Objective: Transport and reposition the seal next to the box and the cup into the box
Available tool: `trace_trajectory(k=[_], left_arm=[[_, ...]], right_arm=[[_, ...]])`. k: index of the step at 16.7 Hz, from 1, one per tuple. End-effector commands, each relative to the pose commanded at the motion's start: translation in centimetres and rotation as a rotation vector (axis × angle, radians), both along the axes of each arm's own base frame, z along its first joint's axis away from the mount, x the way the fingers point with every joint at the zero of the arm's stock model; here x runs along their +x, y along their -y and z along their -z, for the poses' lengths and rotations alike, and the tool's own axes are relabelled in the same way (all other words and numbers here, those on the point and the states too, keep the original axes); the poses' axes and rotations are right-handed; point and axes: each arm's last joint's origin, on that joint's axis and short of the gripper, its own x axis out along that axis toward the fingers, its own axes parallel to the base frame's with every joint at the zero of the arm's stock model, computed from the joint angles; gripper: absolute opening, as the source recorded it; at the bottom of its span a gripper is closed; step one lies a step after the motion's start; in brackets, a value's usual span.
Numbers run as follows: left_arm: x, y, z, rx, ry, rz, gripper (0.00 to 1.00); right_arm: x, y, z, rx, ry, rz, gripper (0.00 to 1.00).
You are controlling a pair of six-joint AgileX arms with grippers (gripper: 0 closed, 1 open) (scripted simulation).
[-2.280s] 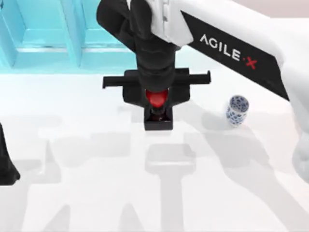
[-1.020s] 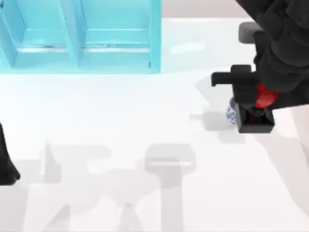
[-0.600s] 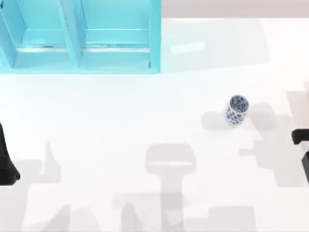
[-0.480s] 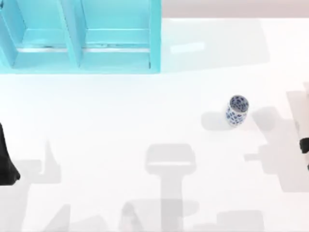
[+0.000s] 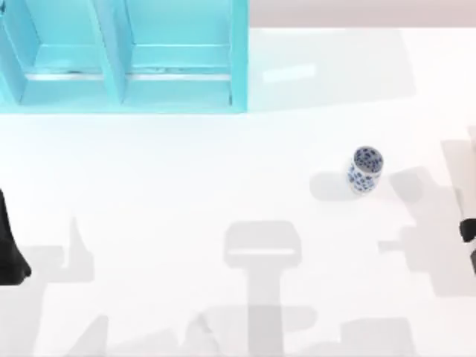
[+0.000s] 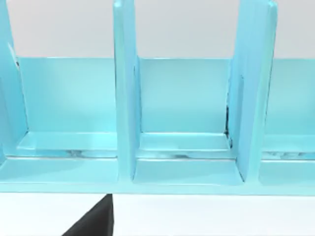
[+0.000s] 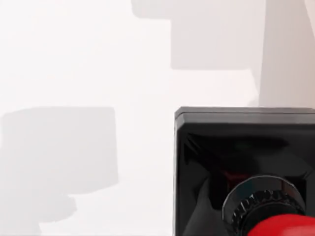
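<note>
The seal shows close up in the right wrist view, with its black square base (image 7: 236,162) and red knob (image 7: 283,227) hanging above the white table. My right gripper (image 5: 468,230), at the right edge of the top view, is shut on the seal. The cup (image 5: 365,169), white with blue flowers, stands upright on the table right of centre, left of the right gripper. The light blue box (image 5: 126,56) with its dividers sits at the back left, far from the cup. My left arm (image 5: 9,253) is parked at the left edge.
The left wrist view faces the box's open compartments (image 6: 182,123), separated by upright dividers (image 6: 125,93). Grey arm shadows lie across the white table (image 5: 186,171) in front and on the right.
My right arm carried the seal from in front of the box to the right, past the cup, out to the table's right edge. The cup and left arm stayed put.
</note>
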Motion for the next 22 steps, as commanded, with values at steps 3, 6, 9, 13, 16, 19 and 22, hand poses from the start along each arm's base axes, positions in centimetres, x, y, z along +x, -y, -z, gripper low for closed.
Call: trace_trajectory(k=[3, 6, 9, 13, 16, 19, 22], left_arm=[[0.0, 0.0, 0.0, 0.000, 0.000, 0.000, 1.00], [0.0, 0.0, 0.0, 0.000, 0.000, 0.000, 1.00], [0.0, 0.0, 0.0, 0.000, 0.000, 0.000, 1.00], [0.0, 0.0, 0.0, 0.000, 0.000, 0.000, 1.00], [0.0, 0.0, 0.0, 0.000, 0.000, 0.000, 1.00], [0.0, 0.0, 0.0, 0.000, 0.000, 0.000, 1.00], [0.0, 0.0, 0.0, 0.000, 0.000, 0.000, 1.00]], right_arm=[[0.4, 0.0, 2.0, 0.002, 0.007, 0.007, 0.00], [0.6, 0.0, 4.3, 0.002, 0.008, 0.006, 0.00], [0.6, 0.1, 5.5, 0.001, 0.004, 0.005, 0.00], [0.6, 0.1, 5.5, 0.001, 0.004, 0.005, 0.08], [0.6, 0.1, 5.5, 0.001, 0.004, 0.005, 0.30], [0.6, 0.1, 5.5, 0.001, 0.004, 0.005, 0.53], [0.6, 0.1, 5.5, 0.001, 0.004, 0.005, 0.75]])
